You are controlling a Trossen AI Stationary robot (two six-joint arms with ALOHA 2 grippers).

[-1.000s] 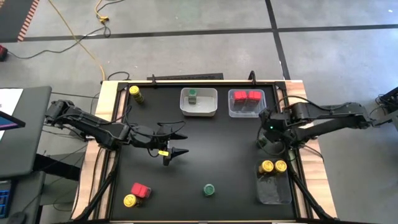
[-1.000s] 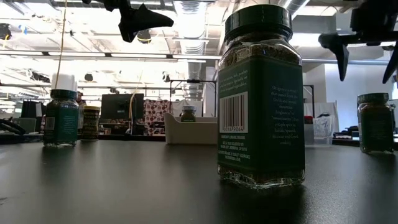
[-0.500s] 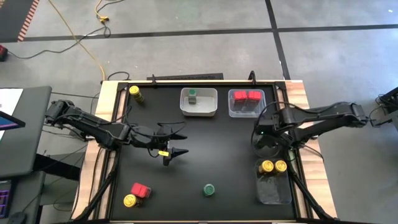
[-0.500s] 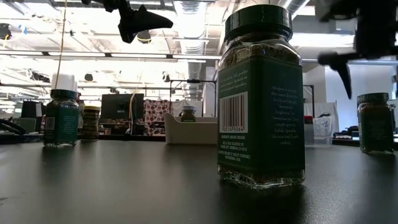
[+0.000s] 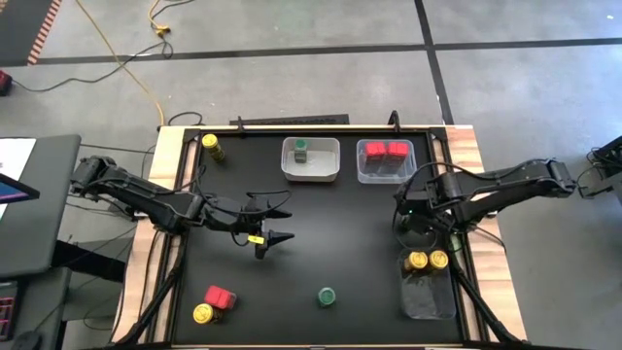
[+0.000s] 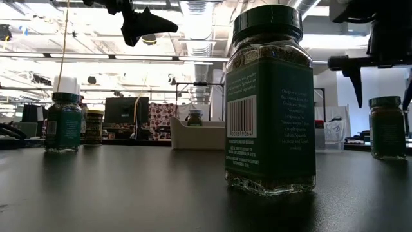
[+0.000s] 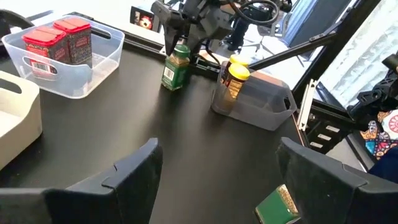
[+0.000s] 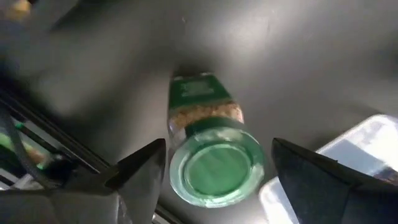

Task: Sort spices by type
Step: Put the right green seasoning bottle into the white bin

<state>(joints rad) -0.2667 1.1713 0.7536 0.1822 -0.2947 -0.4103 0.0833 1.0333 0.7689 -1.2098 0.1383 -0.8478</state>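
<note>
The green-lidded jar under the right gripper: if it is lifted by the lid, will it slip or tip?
The green-lidded jar looks rigid, so it should not deform. Its lid seems smooth and round, so it could slip between the fingers of the right gripper. It stands tall on a small base, so an off-centre touch may tip it.

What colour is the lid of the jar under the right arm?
Green. The jar's lid shows best in the right wrist view.
</note>
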